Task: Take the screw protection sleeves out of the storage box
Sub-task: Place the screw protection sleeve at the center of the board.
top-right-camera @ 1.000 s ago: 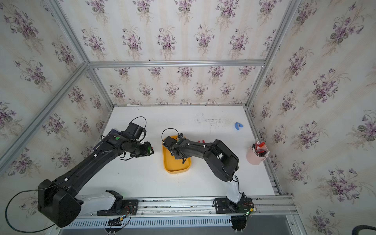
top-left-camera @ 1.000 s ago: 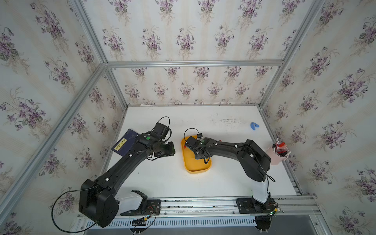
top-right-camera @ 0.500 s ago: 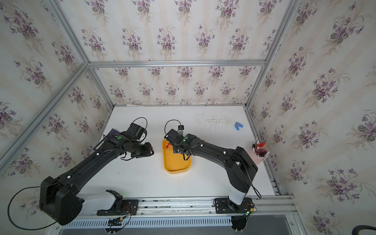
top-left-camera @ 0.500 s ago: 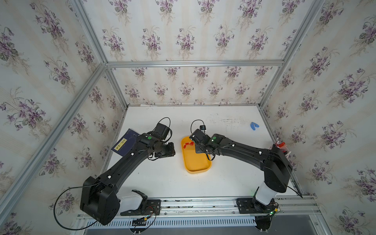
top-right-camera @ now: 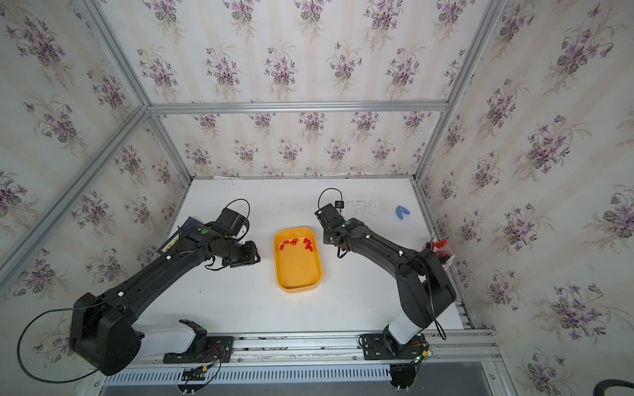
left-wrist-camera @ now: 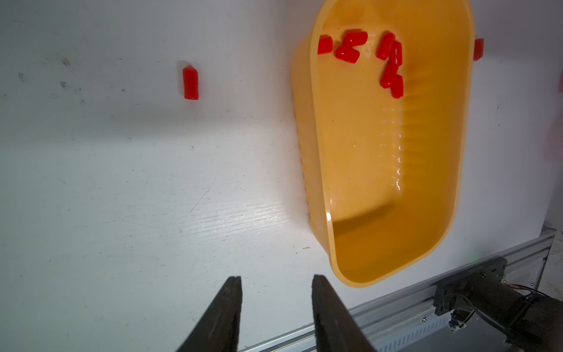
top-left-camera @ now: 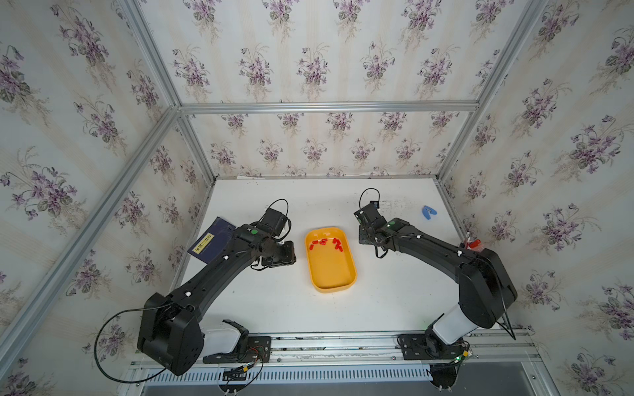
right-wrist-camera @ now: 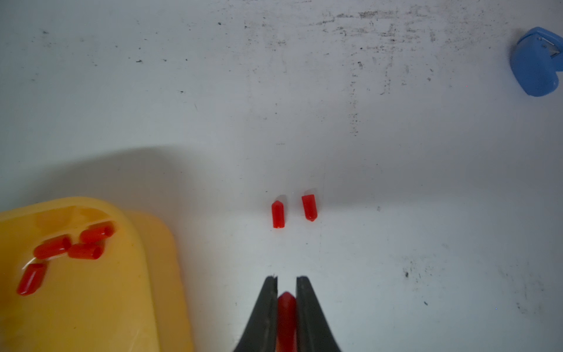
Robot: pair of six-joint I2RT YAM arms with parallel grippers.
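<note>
While my right gripper (right-wrist-camera: 286, 279) hangs over the white table (right-wrist-camera: 396, 152) just beside the storage box (right-wrist-camera: 91, 304), its jaws are pinched on one red sleeve (right-wrist-camera: 286, 307) — the cap's rounded tip shows between the fingertips. Ahead of it, two loose sleeves (right-wrist-camera: 277, 214) lie side by side on the table, apart from each other and outside the box. My left gripper (left-wrist-camera: 275, 279) sits on the other side of the box, jaws parted and holding nothing, with bare table beneath them. From that wrist I see a lone sleeve (left-wrist-camera: 190, 83) lying on the table, clear of the box's wall. The rest of the screw protection sleeves (top-left-camera: 324, 242) are clustered at the far end of the yellow-orange box, several touching one another. In both top views the box lies between my two arms. A blue clip-like piece (top-left-camera: 428, 212) lies near the far right corner — well apart from the box — and a navy booklet (top-left-camera: 211, 241) lies by the left wall, partly hidden by my left arm.
</note>
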